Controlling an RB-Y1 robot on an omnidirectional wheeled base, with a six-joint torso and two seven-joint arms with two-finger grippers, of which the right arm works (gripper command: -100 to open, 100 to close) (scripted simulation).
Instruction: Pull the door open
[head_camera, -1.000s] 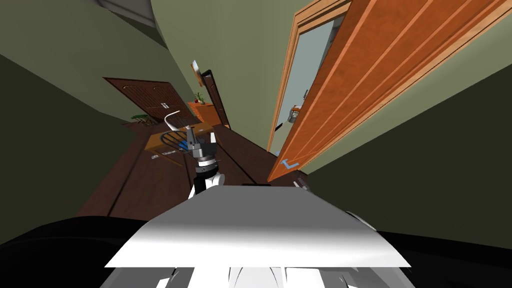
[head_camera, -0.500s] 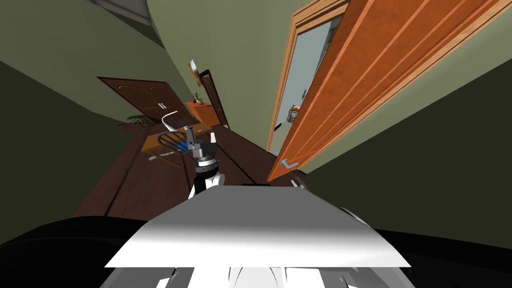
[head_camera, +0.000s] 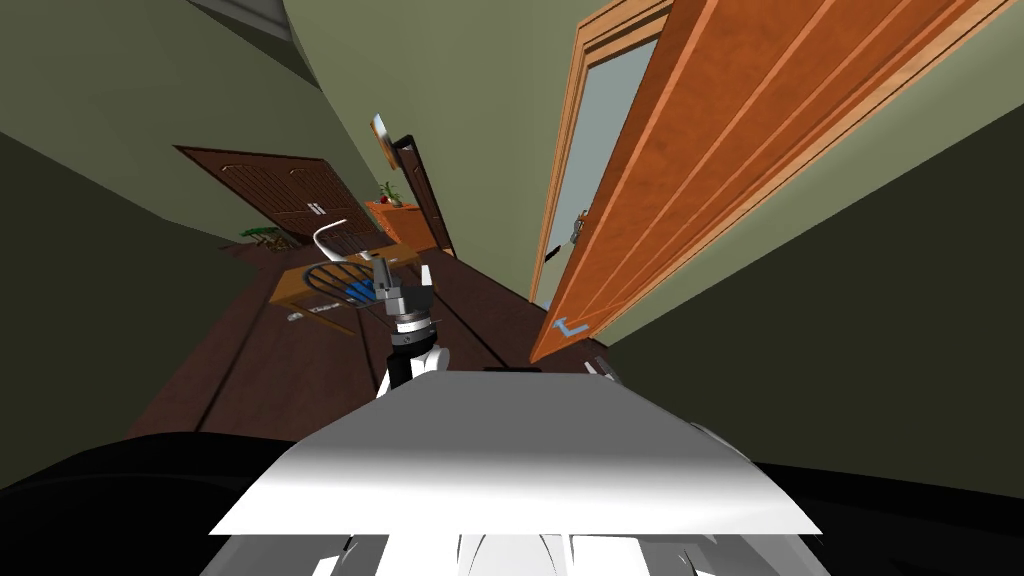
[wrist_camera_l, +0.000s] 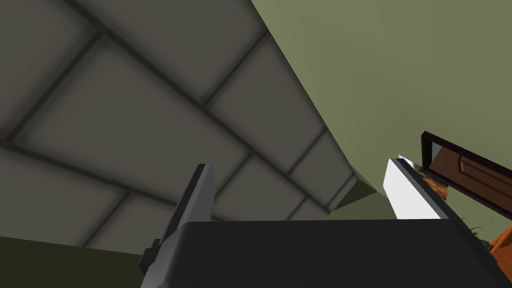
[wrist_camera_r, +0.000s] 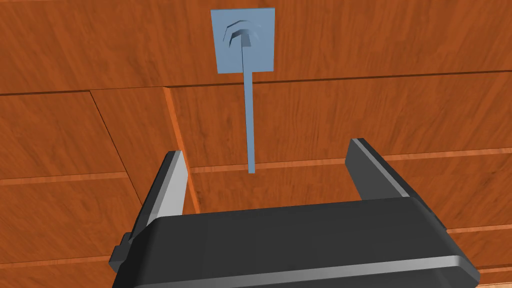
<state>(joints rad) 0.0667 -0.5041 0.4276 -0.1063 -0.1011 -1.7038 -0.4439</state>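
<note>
The orange wooden door (head_camera: 720, 150) stands swung out from its frame (head_camera: 562, 170) on my right, its leaf slanting across the head view. Low on the leaf sits a blue lever handle (head_camera: 570, 326). In the right wrist view the handle (wrist_camera_r: 248, 100) is a square plate with a thin lever. The lever's tip ends between the fingers of my right gripper (wrist_camera_r: 266, 149), which is open and touches nothing. My left gripper (head_camera: 403, 272) is raised in front of my chest, open and holding nothing (wrist_camera_l: 300, 170).
A dark wood floor (head_camera: 300, 370) runs ahead. A small wooden table (head_camera: 300, 285) with a wire basket stands left of centre. Behind it are dark brown doors (head_camera: 280, 195) and an orange cabinet (head_camera: 400, 215). Green walls close in on both sides.
The whole head view has slid left, so my base or torso has turned. The door's free edge now sits closer to the frame's far jamb. Both arms keep their pose.
</note>
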